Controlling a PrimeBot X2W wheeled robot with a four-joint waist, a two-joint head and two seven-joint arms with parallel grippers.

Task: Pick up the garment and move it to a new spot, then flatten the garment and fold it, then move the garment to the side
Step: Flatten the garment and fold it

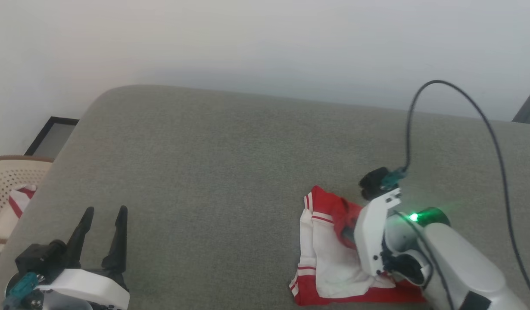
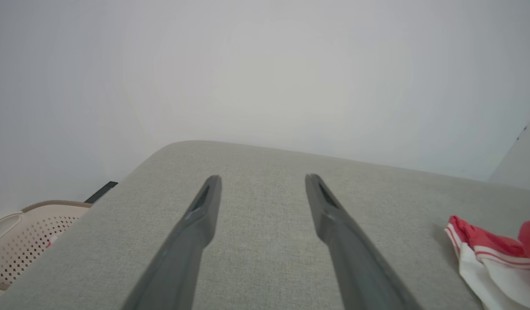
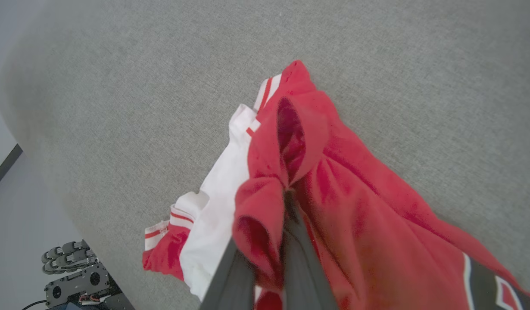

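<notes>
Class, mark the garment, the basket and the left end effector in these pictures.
garment (image 1: 329, 252): head view, on its white panel.
basket (image 2: 32, 228): left wrist view, on its perforated wall.
left end effector (image 1: 106, 210): head view, midway between its fingertips.

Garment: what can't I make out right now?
- Head view: the right forearm covers part of the garment.
- Right wrist view: the tips of the right pincer are buried in a red fold; the corner cuts off the black print.
- Left wrist view: the right edge cuts the garment off.
</notes>
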